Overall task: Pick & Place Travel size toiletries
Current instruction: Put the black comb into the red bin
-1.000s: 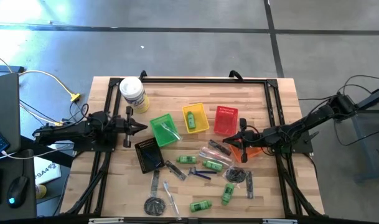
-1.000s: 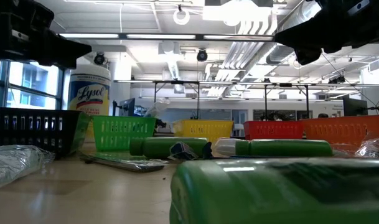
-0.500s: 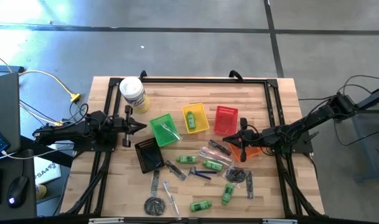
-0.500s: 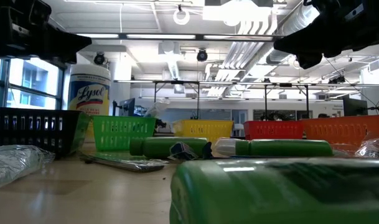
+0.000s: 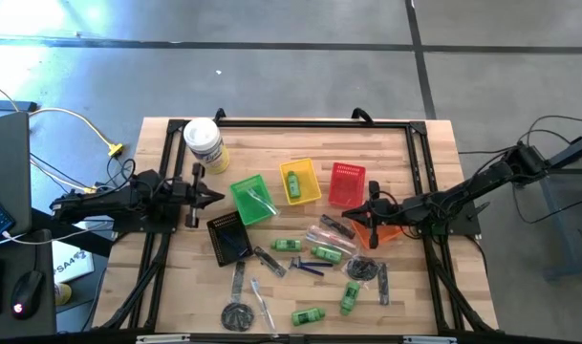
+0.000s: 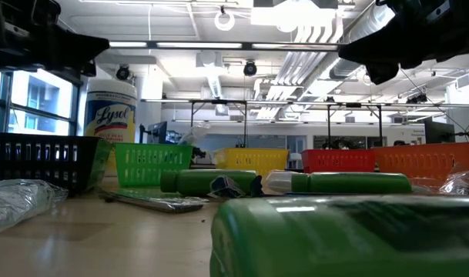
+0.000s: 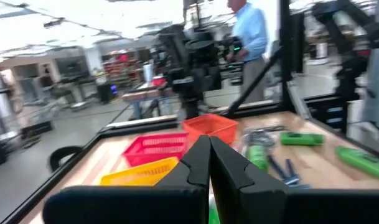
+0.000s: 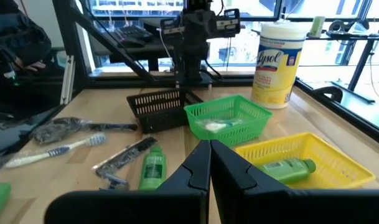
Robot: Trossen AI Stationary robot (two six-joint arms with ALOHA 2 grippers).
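The left gripper was pinched shut on nothing, its fingers pressed together above the table beside the green basket. The left arm reached in level from the table's left edge. The right gripper was likewise closed and empty, hovering between the red basket and the orange basket, its arm stretched in from the right. One green bottle lay in the yellow basket. More toiletries lay loose on the table nearer the front edge: green bottles, a blue razor, a comb and a toothbrush. A black basket stood near the left gripper.
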